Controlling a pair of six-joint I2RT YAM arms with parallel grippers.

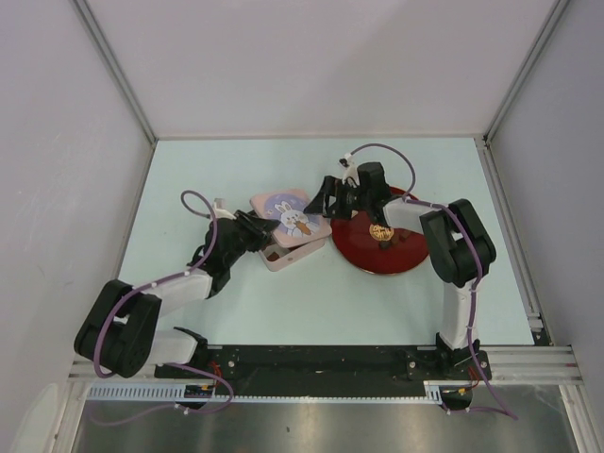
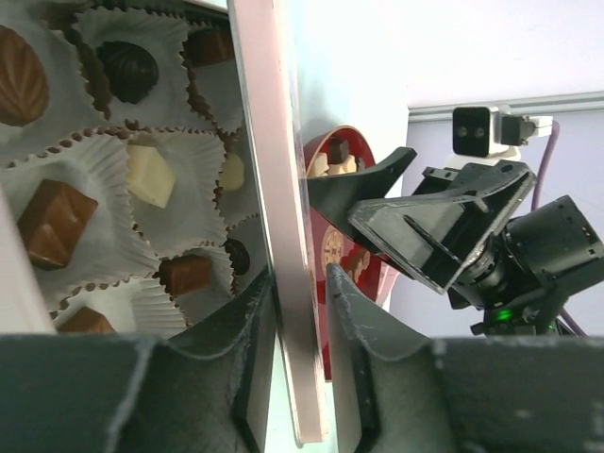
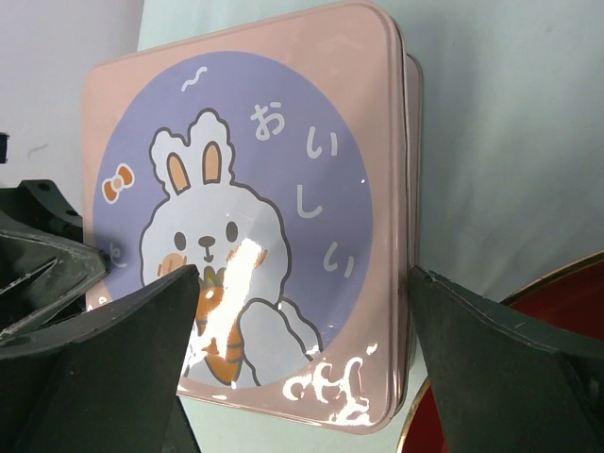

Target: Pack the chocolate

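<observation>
A square pink tin holds chocolate chunks (image 2: 57, 222) in white paper cups: dark, reddish-brown and cream-white. Its bunny-print lid (image 1: 289, 214) lies offset over the tin base (image 1: 284, 255). In the left wrist view the lid (image 2: 274, 142) shows edge-on. My left gripper (image 2: 300, 283) is closed on that lid edge; in the top view it (image 1: 257, 232) is at the lid's left side. My right gripper (image 3: 302, 283) is wide open and empty at the lid's (image 3: 255, 189) right edge; in the top view it (image 1: 328, 200) is between lid and plate. A few chocolates (image 1: 381, 232) remain on the red plate (image 1: 406, 255).
The red plate's rim (image 3: 566, 283) is just right of the tin. The right gripper's fingers (image 2: 415, 222) hover close to the lid, opposite my left gripper. White enclosure walls surround the pale table (image 1: 189, 170).
</observation>
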